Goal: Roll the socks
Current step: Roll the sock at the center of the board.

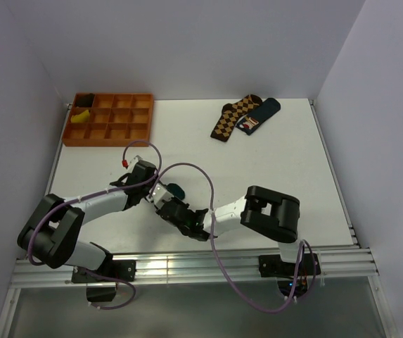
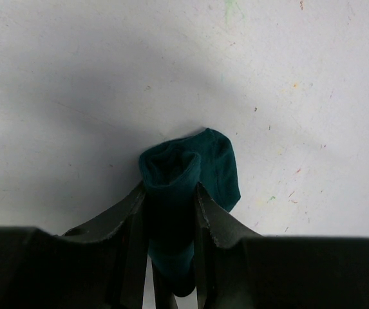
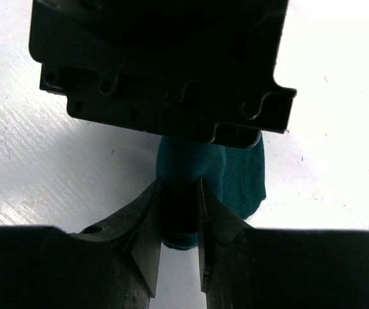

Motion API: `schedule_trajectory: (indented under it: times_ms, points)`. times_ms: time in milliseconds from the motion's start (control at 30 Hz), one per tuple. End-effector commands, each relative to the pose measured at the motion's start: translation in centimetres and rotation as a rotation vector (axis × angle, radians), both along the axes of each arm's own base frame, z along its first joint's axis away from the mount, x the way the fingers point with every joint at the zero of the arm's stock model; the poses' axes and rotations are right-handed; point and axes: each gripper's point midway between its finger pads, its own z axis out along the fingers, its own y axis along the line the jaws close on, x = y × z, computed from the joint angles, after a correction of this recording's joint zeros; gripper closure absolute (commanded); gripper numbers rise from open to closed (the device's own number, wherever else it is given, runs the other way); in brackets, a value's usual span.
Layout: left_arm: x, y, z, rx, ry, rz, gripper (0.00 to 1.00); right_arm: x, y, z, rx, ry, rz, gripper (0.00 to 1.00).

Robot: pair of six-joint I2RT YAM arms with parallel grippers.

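The socks [image 1: 176,189] are a small dark teal bundle low on the white table, left of centre. Both grippers meet at it. In the left wrist view my left gripper [image 2: 170,199] is shut on the socks [image 2: 215,168], and a rolled tube of fabric bulges out past its fingertips. In the right wrist view my right gripper [image 3: 179,206] pinches the near end of the socks [image 3: 239,174] between its fingers. The black body of the left gripper [image 3: 158,64] sits right above the bundle and hides its far part. From above, the left gripper [image 1: 160,187] and the right gripper [image 1: 171,203] almost touch.
An orange compartment tray [image 1: 108,120] stands at the back left, with a yellow item [image 1: 80,117] in one cell. A brown argyle sock [image 1: 233,116] and a navy sock [image 1: 259,116] lie at the back right. Purple cables loop over both arms.
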Motion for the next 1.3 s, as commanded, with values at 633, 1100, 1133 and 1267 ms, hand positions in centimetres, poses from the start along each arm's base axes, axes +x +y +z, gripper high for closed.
schedule_trajectory:
  times_ms: [633,1100,1133,1267]
  points:
    - [0.3,3.2,5.5,-0.066,-0.189,0.109,0.32,-1.7,-1.2,-3.3,0.252,0.695,0.162,1.00]
    - [-0.3,2.4,3.2,-0.128,-0.187,0.077,0.34,-0.8,-0.9,-2.4,0.450,1.090,0.147,1.00]
    - [-0.3,2.4,3.2,-0.129,-0.187,0.080,0.34,-0.7,-1.0,-2.5,0.458,1.099,0.141,1.00]
    - [-0.3,2.3,2.6,-0.126,-0.175,0.084,0.35,-0.5,-1.2,-2.9,0.490,1.148,0.121,1.00]
